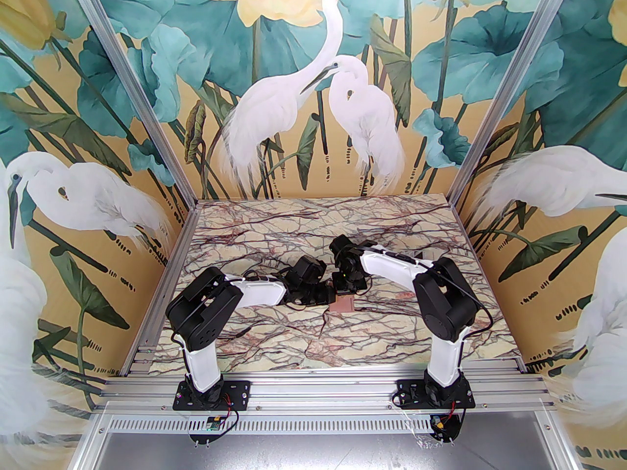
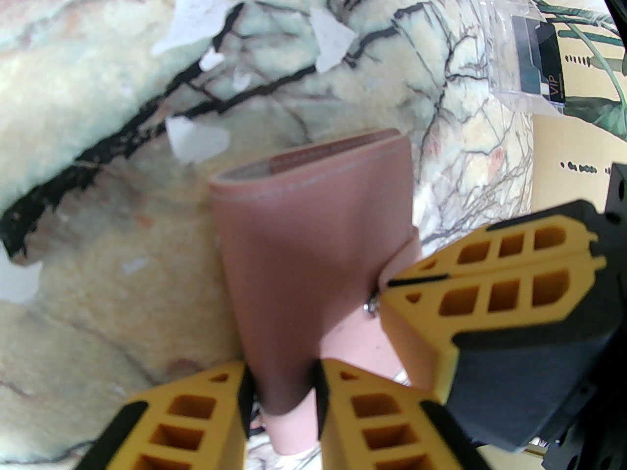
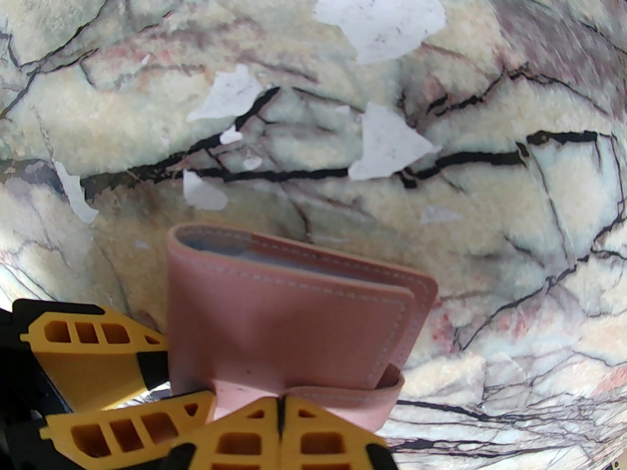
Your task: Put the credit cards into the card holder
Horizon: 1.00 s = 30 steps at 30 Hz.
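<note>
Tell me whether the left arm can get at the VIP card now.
Probably not yet: the left gripper is clamped on the card holder, which the right gripper also pinches by its tab. The VIP card lies apart, beyond the right gripper.

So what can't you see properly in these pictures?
- Inside the wallet: in the right wrist view the cover hides it. Only a blurry grey-blue sliver shows, so I can't tell if cards are inside.
- The tab: in the left wrist view the right hand pinches over its end, and the left hand covers the wallet's bottom edge.
- Top view: the wallet is tiny and half under both hands.
- See-through cards: left wrist view, too far and blurry to count.
</note>
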### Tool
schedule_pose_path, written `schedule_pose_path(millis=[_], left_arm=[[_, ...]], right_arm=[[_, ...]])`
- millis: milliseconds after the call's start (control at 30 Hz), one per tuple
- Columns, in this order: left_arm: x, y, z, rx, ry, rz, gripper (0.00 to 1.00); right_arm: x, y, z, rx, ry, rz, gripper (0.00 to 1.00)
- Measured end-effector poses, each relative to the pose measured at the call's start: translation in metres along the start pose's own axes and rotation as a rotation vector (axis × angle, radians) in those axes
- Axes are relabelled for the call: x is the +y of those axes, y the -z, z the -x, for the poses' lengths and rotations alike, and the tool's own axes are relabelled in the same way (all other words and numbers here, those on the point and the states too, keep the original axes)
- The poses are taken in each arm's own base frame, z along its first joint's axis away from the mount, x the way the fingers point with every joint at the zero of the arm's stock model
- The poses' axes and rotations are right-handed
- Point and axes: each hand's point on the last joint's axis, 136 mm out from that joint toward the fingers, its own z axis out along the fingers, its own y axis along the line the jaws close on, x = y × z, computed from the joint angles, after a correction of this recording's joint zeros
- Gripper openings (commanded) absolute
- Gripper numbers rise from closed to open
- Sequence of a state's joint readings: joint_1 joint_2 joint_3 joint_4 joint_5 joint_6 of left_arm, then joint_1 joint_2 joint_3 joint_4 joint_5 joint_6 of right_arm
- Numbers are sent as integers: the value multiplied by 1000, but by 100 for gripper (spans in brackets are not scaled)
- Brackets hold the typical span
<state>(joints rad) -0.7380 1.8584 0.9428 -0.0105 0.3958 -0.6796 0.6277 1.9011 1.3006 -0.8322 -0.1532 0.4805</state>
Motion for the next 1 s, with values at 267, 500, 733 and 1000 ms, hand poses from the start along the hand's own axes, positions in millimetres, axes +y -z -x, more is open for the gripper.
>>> schedule_pose_path(millis=[267,500,733,1000], left_arm=[[0,0,0,0,0,0,30],[0,0,0,0,0,0,30],[0,0,0,0,0,0,30],[1,0,0,-3,0,-3,30]], right_arm=[[0,-1,0,0,1,0,0],[0,-1,0,1,1,-1,0],[1,-1,0,6,1,-4,0],[1,-3,0,15,3,-14,0]])
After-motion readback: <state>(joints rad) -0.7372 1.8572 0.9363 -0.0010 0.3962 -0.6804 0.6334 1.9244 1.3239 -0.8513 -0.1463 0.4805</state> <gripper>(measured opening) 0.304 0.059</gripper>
